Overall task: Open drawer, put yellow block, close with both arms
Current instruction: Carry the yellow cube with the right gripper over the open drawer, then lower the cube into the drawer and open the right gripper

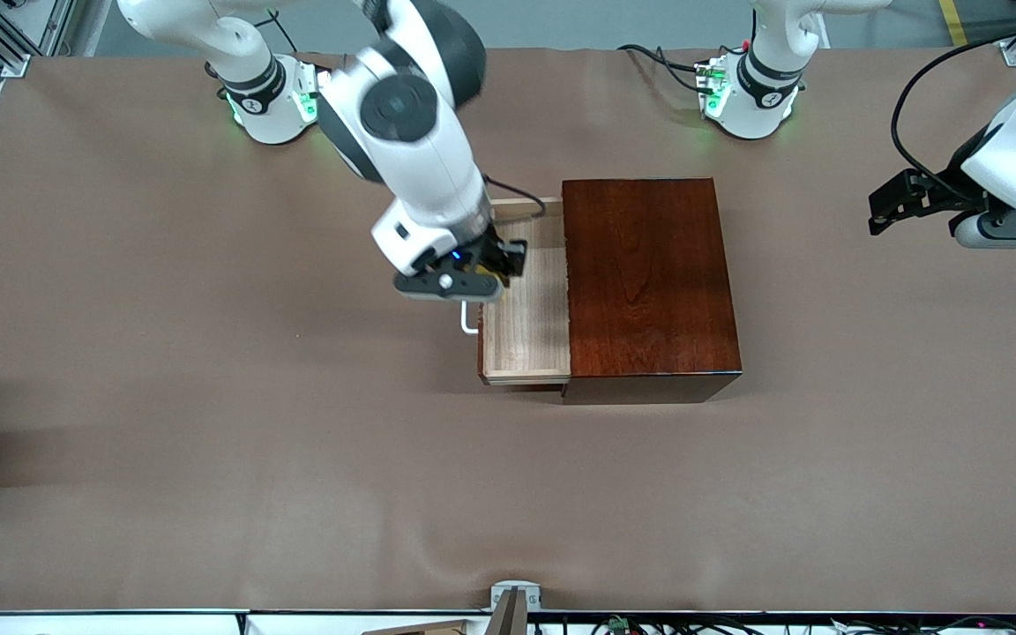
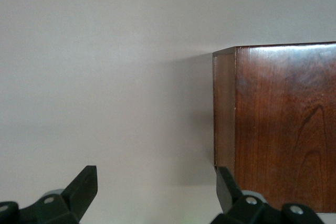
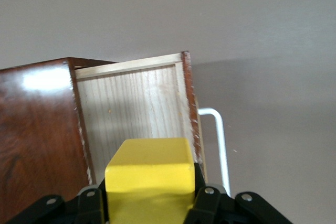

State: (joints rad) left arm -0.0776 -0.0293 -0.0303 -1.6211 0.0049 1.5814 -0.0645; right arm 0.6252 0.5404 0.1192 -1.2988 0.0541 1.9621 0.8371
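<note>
Block over open drawer, almost ready to drop.
Right claw pinches yellow block directly above drawer tray, near handle; still needs to move further in and down. Left claw spread, waiting off the box's left-arm end.

Yellow block held above the drawer — pale-wood tray pulled open.

Brown-covered table, grey floor

Right pincer clamps yellow block over open drawer; white handle beside wooden box.
</note>
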